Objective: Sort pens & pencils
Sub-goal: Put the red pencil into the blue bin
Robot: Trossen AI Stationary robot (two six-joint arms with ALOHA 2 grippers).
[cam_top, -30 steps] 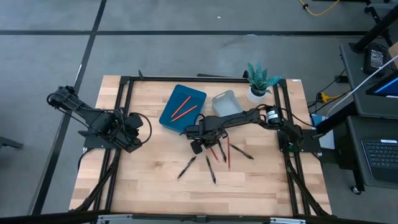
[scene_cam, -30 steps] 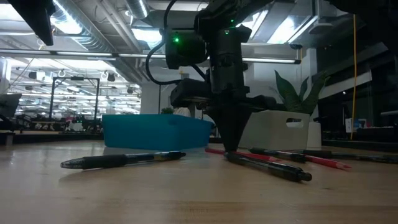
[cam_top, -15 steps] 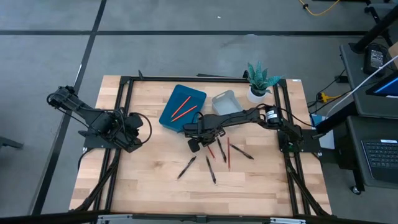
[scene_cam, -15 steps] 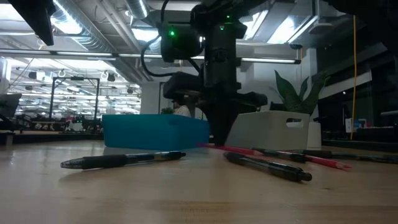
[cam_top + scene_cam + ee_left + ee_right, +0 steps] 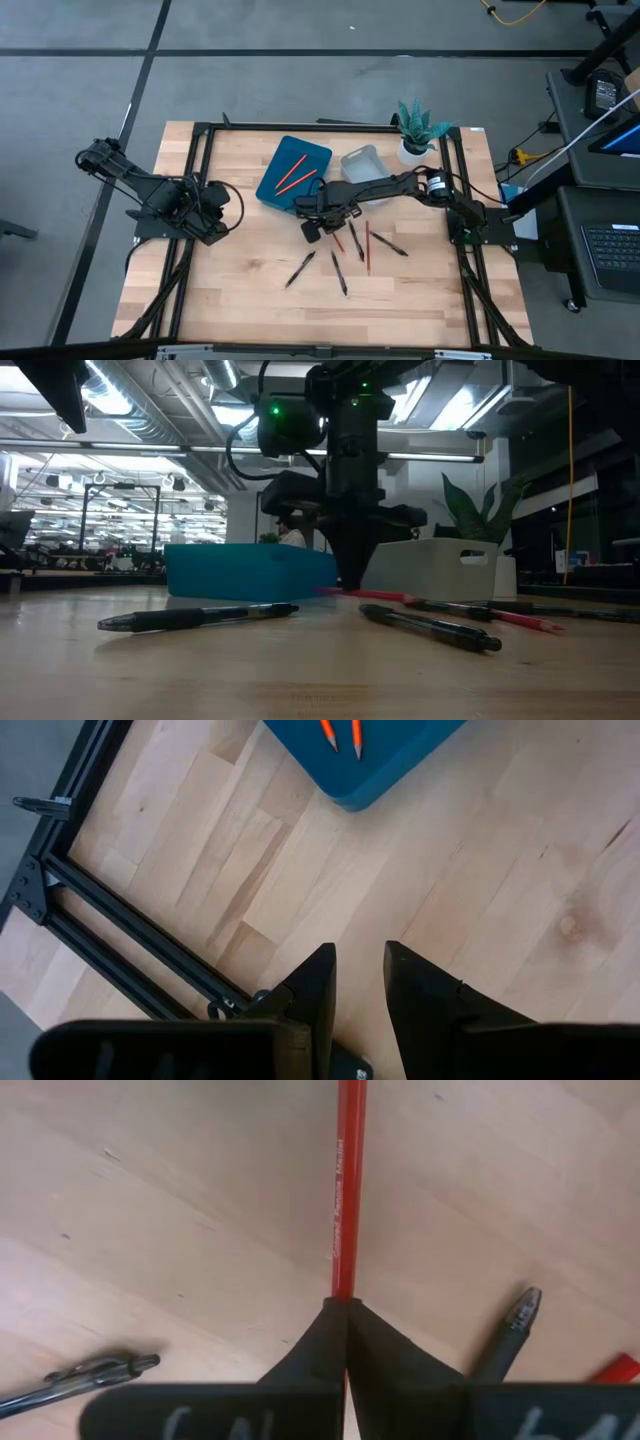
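While your left arm waits folded near the table's left edge, its gripper (image 5: pixel 357 982) with only a narrow gap between the fingers and nothing in them, your right gripper (image 5: pixel 312 232) sits low at mid-table, just in front of the blue tray (image 5: pixel 275 192) and beside the grey bin (image 5: pixel 362 166). It is clamped on a red pencil (image 5: pixel 347 1190): the right wrist view shows the fingers pressed together around the shaft. Compare a second ago and you will see the gripper has drawn a little toward the blue tray, and in the low view the pencil's near end now sits slightly off the wood. Two pencils (image 5: pixel 294 175) already lie in the blue tray, and another red pencil (image 5: pixel 367 246) stays flat on the table among the black pens (image 5: pixel 339 272), which have not shifted. One pen (image 5: pixel 196 617) lies apart, nearest the low camera.
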